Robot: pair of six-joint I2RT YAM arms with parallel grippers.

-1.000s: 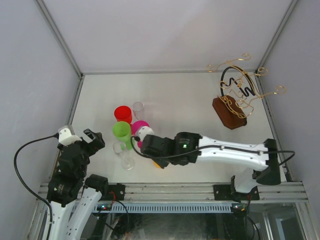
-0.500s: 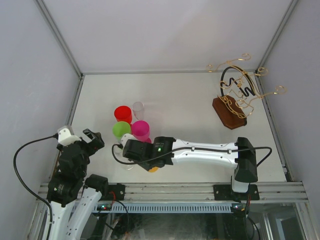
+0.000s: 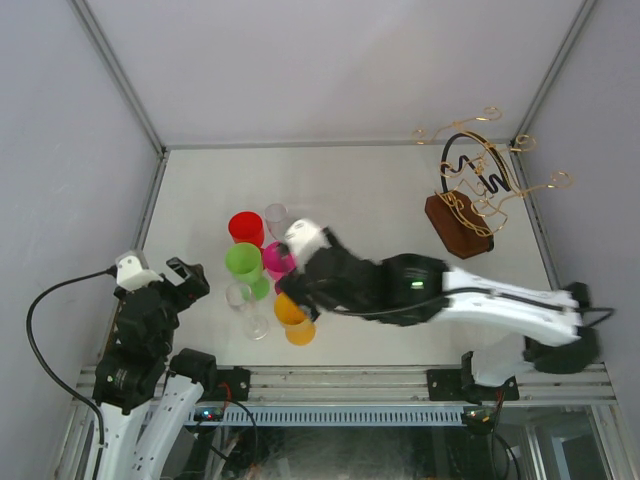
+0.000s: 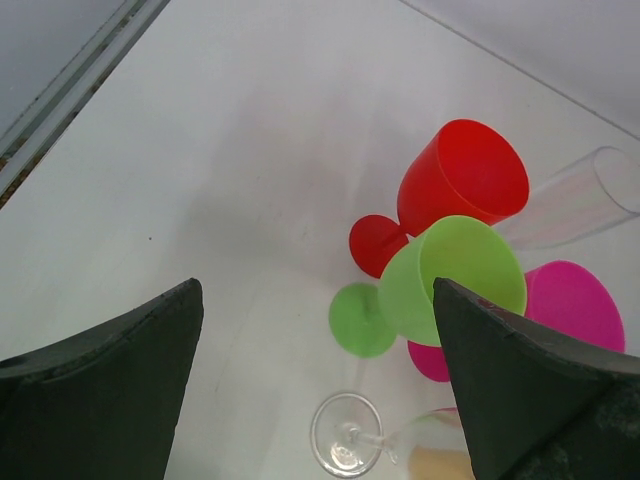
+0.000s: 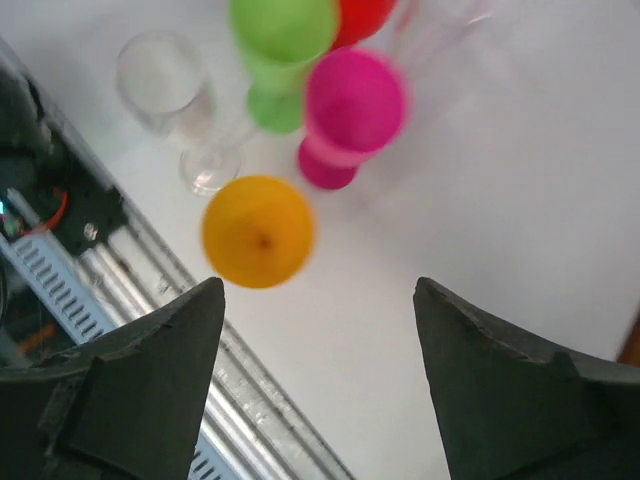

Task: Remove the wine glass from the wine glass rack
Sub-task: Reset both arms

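Right gripper [image 5: 318, 300] hangs wide open on a stretched arm [image 3: 500, 305] above the orange glass [image 5: 258, 232], far from the rack [image 3: 458, 225].

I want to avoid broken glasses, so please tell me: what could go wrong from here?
The open right gripper hangs above the orange glass; a sideways move could tip it. The pink glass, green glass and clear glass stand crowded beside it, so one fall may topple others.

The orange wine glass [image 5: 258, 231] stands upright on the surface, just beneath the right tool [image 5: 318, 290] and touching neither finger. The wine glass rack [image 3: 459, 226], with a brown base, black wavy arch and gold wire arms, stands well apart from that tool.
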